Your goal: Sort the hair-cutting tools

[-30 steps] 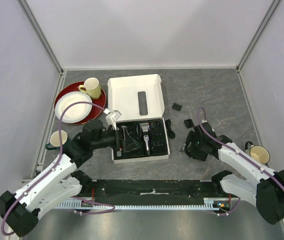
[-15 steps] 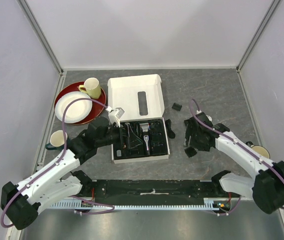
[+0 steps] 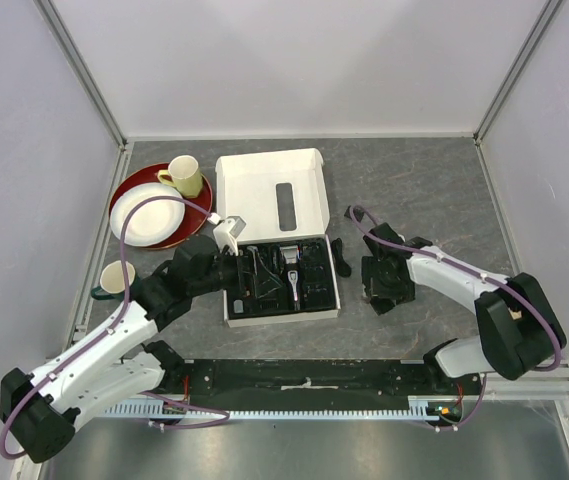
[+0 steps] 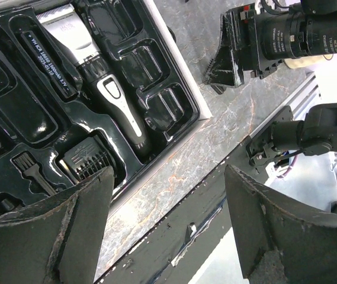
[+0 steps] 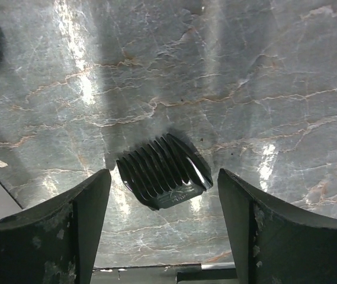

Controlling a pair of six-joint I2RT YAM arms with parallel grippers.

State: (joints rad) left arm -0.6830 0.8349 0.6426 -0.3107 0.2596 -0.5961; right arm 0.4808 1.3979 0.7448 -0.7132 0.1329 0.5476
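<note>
The right gripper [image 5: 161, 195], wide open and empty, is down around the comb attachment [image 5: 163, 170]. It should now close across the ribbed sides.

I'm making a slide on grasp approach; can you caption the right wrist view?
Open right gripper framing a black ribbed comb attachment lying on the grey marbled table.

Top camera overlooks the grey marbled desk [image 3: 434, 190]; wrist cameras look down closely, left sharing the black moulded tray [image 3: 316, 290].
</note>
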